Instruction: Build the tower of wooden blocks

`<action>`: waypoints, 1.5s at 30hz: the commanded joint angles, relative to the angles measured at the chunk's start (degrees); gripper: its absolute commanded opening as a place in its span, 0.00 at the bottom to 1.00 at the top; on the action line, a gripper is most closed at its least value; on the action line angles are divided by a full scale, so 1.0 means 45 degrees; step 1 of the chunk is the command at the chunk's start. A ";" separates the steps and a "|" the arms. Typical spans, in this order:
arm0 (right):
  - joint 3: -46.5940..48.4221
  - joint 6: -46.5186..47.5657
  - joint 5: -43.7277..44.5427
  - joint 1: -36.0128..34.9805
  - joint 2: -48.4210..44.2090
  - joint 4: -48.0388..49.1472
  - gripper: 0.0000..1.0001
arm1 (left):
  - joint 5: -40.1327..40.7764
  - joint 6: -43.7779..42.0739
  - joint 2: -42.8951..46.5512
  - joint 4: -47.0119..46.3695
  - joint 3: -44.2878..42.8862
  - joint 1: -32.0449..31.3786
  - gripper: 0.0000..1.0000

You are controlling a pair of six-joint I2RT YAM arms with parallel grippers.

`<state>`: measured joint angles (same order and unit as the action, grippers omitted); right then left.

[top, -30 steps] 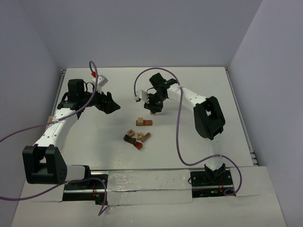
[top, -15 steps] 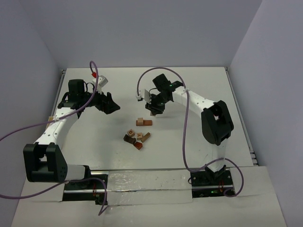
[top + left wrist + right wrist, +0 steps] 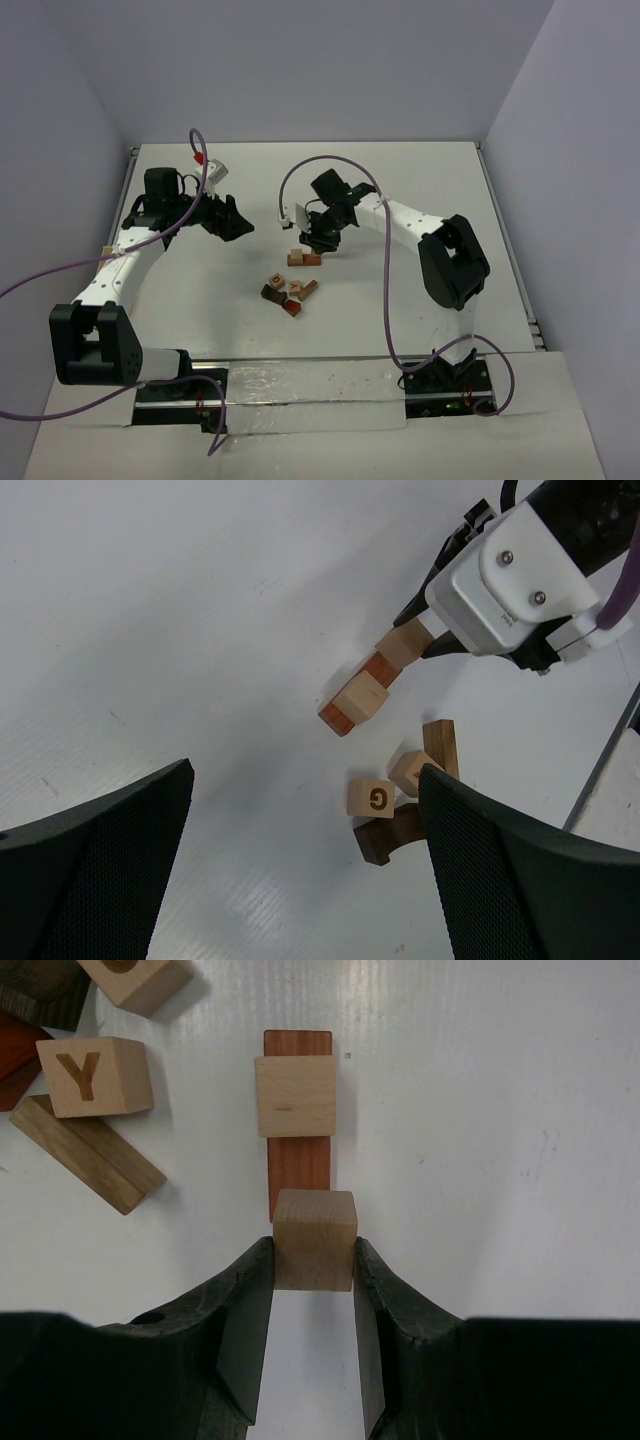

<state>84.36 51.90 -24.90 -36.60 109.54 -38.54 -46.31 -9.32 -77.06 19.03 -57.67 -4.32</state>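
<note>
While the left gripper (image 3: 236,221) hangs wide open and empty, well left of the reddish-brown plank (image 3: 297,1175) and clear of the work, a G cube (image 3: 370,797), Y cube (image 3: 92,1075) and darker pieces (image 3: 385,840) wait just beside that plank. One tan cube (image 3: 295,1095) sits on it; the right gripper (image 3: 314,1255) pinches a second tan cube (image 3: 314,1228) over its free end, likely to seat it alongside.

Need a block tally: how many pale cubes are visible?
4: held cube in the right gripper; stacked cube on the reddish plank; Y cube and G cube in the loose pile. Others may be hidden.
</note>
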 commanded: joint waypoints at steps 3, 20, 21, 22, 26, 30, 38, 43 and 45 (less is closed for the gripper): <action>-0.0075 0.0146 0.0200 -0.0285 -0.0253 0.0595 0.14 | -0.0374 -0.0018 -0.0025 -0.0244 -0.0525 0.0080 0.99; 0.0312 -0.0089 0.0395 -0.0752 0.0360 0.0674 0.17 | -0.0393 0.0020 -0.0122 -0.0302 -0.0563 0.0080 0.99; 0.0334 -0.0107 0.0396 -0.0754 0.0402 0.0655 0.17 | -0.0393 0.0021 -0.0122 -0.0303 -0.0545 0.0080 0.99; 0.0389 -0.0108 0.0396 -0.0772 0.0405 0.0636 0.17 | -0.0393 0.0039 -0.0122 -0.0303 -0.0544 0.0080 0.99; 0.0398 -0.0151 0.0396 -0.0839 0.0552 0.0696 0.17 | -0.0436 0.0021 -0.0149 -0.0303 -0.0567 0.0080 0.99; 0.0492 -0.0242 0.0435 -0.0891 0.0698 0.0693 0.18 | -0.0452 0.0021 -0.0200 -0.0322 -0.0583 0.0080 0.99; 0.0729 -0.0419 0.0454 -0.0930 0.0994 0.0685 0.19 | -0.0459 0.0008 -0.0201 -0.0271 -0.0583 0.0080 0.99; 0.0843 -0.0499 0.0454 -0.0930 0.1088 0.0678 0.20 | -0.0452 -0.0013 -0.0214 -0.0283 -0.0583 0.0080 0.99; 0.0863 -0.0499 0.0454 -0.0930 0.1108 0.0679 0.20 | -0.0485 0.0007 -0.0220 -0.0297 -0.0564 0.0080 0.99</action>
<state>85.58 50.35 -22.92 -40.25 113.92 -36.57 -46.87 -9.28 -77.78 19.03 -57.69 -4.32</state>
